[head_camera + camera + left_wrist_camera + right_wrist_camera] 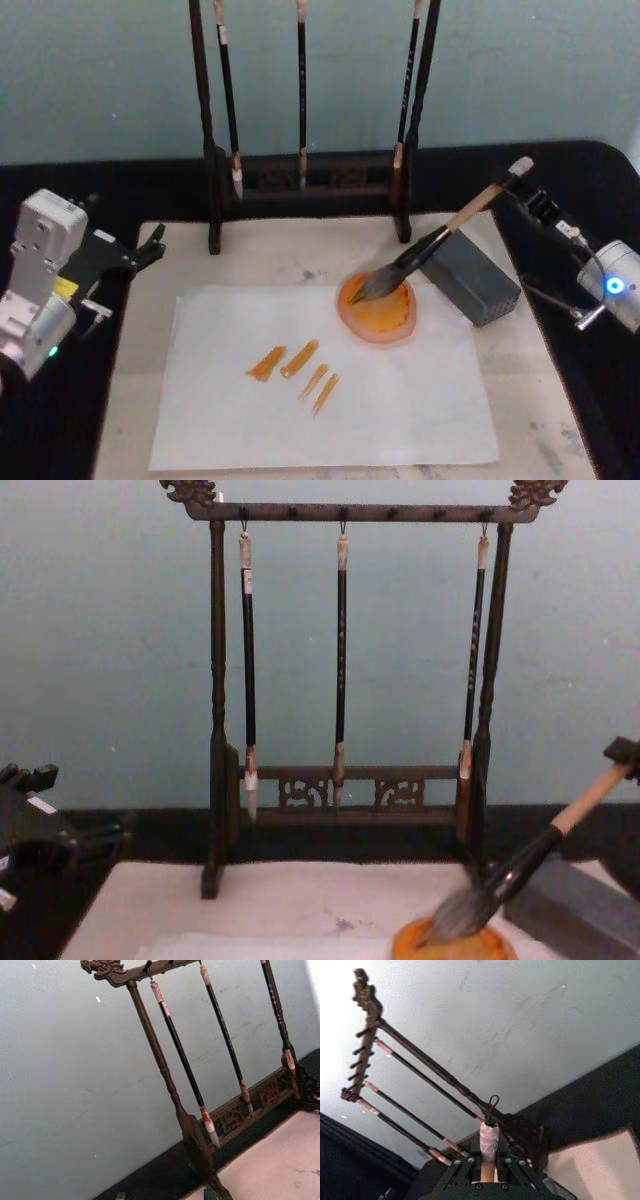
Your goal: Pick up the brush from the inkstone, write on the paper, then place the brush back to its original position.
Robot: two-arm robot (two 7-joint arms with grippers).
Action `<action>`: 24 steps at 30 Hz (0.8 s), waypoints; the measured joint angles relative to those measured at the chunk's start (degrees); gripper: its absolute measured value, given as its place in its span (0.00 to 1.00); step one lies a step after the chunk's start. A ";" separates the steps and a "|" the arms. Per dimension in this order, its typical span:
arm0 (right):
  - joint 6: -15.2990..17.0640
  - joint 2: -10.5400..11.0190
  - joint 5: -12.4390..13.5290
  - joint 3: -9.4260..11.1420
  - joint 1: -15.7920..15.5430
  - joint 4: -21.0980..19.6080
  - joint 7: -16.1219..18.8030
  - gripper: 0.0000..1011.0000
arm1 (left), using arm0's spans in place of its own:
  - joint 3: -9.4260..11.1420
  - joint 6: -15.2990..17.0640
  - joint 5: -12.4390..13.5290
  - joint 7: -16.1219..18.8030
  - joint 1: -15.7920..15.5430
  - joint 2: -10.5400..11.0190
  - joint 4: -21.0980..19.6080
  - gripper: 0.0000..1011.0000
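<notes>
1. The brush (430, 245) is found lying at a slant. Its bushy bristles are set in the inkstone (385, 322), and its black lower section is laid across the far left corner of a grey block (475, 285).
2. The inkstone is seen on the far right part of the paper (400, 400). Four short orange strokes (298, 358) are marked near the middle of the sheet, but the writing is judged to be still ahead.
3. The handle's whitish end (489, 1141) is held by the right gripper (533, 195). The jaws are drawn in narrowly on either side of the tan wood, and a grip on it is judged likely.
4. The step in hand is taken to be the picking up of the brush, with the bristles lodged in the dish and the shaft propped on the block.
5. For the next move, the jaws would need to be kept closed on the handle as the brush is lifted from the dish. The arm would then need to be moved over the paper so that the writing can be done.
6. The left gripper (150, 248) is parked at the left edge of the mat (300, 255), spread and with nothing in it.
</notes>
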 joint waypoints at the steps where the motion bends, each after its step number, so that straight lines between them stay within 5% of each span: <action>1: 0.00 0.00 0.00 0.00 0.00 0.00 0.00 0.17 | 0.00 0.00 0.00 -0.01 0.00 0.00 0.00 1.00; 10: -1.79 3.80 -1.80 -1.54 -1.11 -6.89 -0.40 0.17 | 0.00 0.00 0.00 0.00 0.00 0.00 0.00 1.00; 24: -7.06 10.45 -13.00 -4.79 -2.84 -23.04 -2.11 0.17 | 0.00 0.00 0.00 0.00 0.00 0.00 0.00 1.00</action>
